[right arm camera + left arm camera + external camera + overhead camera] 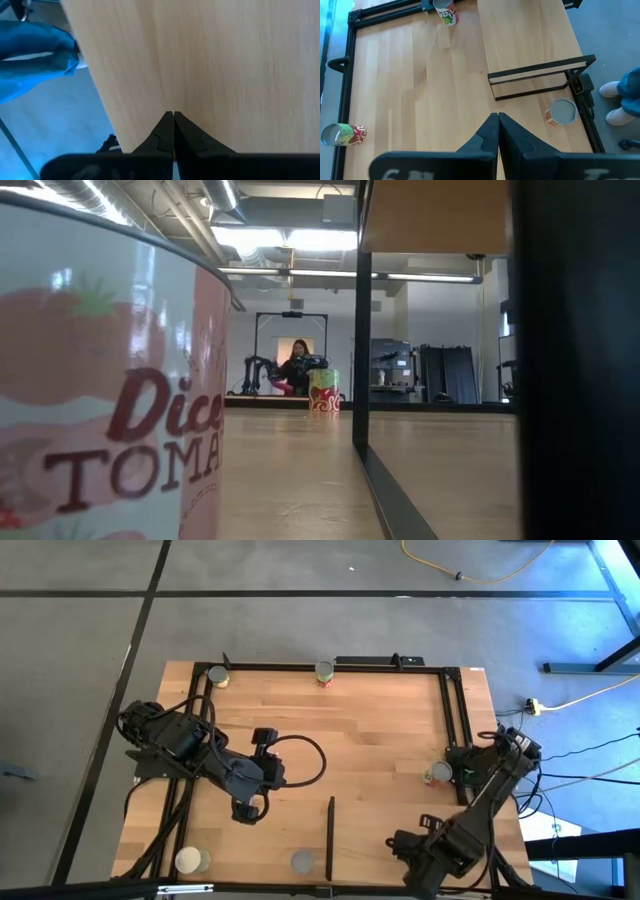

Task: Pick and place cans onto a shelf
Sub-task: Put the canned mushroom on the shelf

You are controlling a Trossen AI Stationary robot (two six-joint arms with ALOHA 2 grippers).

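Several cans stand on the tabletop. One is at the far left corner (216,675) and one at the far edge's middle (324,672) (342,135). A red-sided one is at the right edge (437,773) (445,11). A cream-topped one (190,860) and a grey-topped one (302,861) (560,112) stand at the near edge. The shelf (365,830) (530,35) is a raised wood panel at the near right, with a black strip (330,838) on its left edge. My left gripper (268,776) (497,116) is shut and empty, high over the table's middle left. My right gripper (392,838) (173,115) is shut and empty above the shelf.
A black frame (300,664) runs round the tabletop. In the low view a tomato can (110,400) fills the left, and the shelf's black post (360,350) stands in the middle. A person's shoes (615,100) show beyond the near edge, and another person (297,365) is far behind the table.
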